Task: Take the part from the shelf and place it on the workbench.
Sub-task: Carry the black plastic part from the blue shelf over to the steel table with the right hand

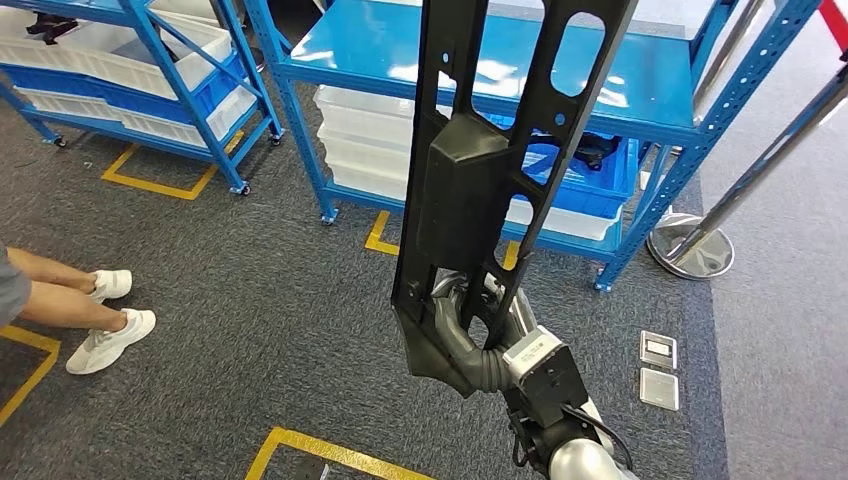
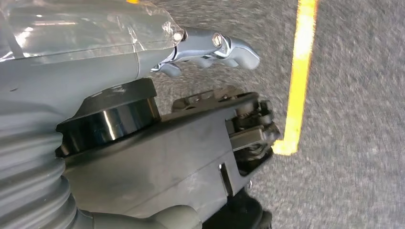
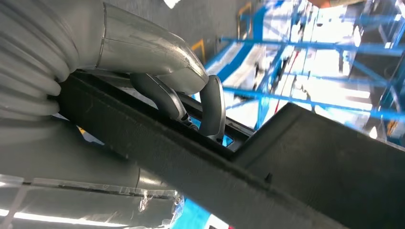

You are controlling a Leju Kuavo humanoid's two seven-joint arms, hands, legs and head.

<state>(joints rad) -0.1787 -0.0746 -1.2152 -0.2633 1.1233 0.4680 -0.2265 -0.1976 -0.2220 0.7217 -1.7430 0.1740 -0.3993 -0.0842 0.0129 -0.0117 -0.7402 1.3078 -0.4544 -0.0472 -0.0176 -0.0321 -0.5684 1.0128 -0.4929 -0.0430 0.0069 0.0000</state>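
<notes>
Head view: the right hand (image 1: 470,335) grips the long black part (image 1: 480,180) low, its length standing upright

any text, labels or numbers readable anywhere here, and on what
None can be read.
The long black part held by the right hand bears no visible label or number.
The blue shelf and the white bins show no readable markings.
The two small grey plates on the floor are too small to tell whether they bear text.
The yellow floor tape is plain.
</notes>
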